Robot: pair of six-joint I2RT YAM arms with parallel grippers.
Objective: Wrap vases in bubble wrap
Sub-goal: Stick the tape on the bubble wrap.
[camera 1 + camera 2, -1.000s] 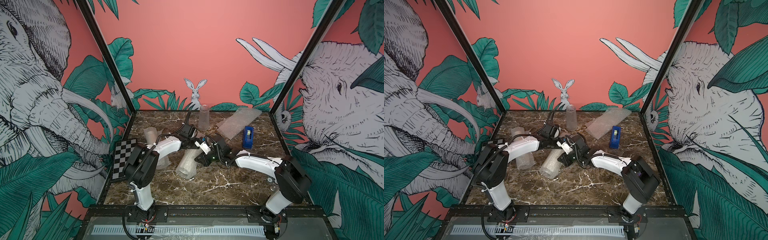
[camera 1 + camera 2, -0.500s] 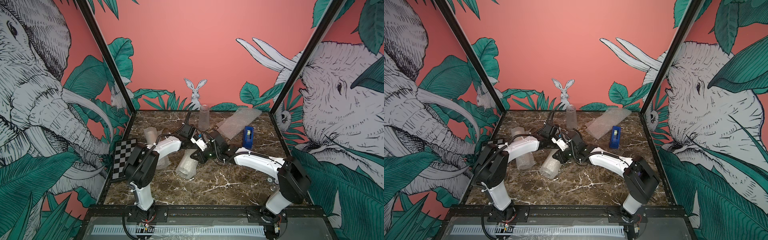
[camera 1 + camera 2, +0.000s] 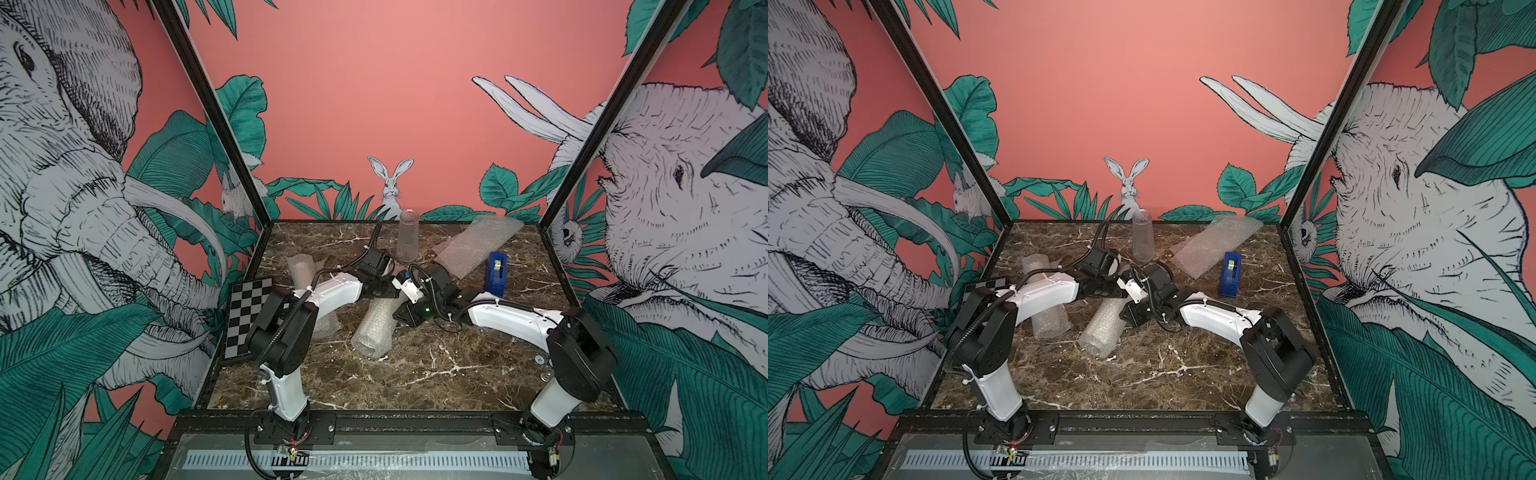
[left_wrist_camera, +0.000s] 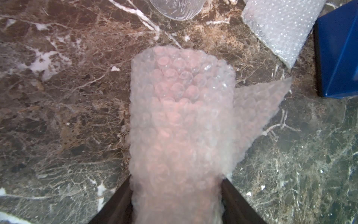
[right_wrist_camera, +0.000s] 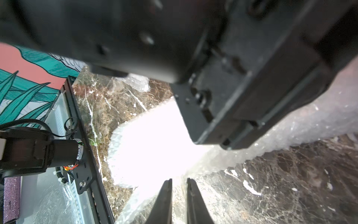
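A vase rolled in bubble wrap (image 3: 370, 336) (image 3: 1100, 332) lies slanted on the marble in both top views. My left gripper (image 3: 385, 294) (image 4: 177, 178) is shut on its far end, one dark finger on each side of the roll (image 4: 180, 108). A loose flap (image 4: 261, 108) sticks out from the roll's side. My right gripper (image 3: 400, 319) (image 5: 179, 180) sits right beside it, fingers only a narrow gap apart with the wrap's edge (image 5: 151, 139) between them. The clear glass vase (image 3: 406, 235) stands upright at the back. A second wrapped vase (image 3: 301, 270) lies behind the left arm.
A flat bubble wrap sheet (image 3: 478, 245) lies at the back right, with a blue tape dispenser (image 3: 496, 276) just in front of it. A checkerboard card (image 3: 245, 316) leans by the left wall. The two wrists are crowded together above the roll's far end.
My right wrist has shifted a little away from the left arm at the roll's far end. The left gripper and the wrapped vase have stayed put.
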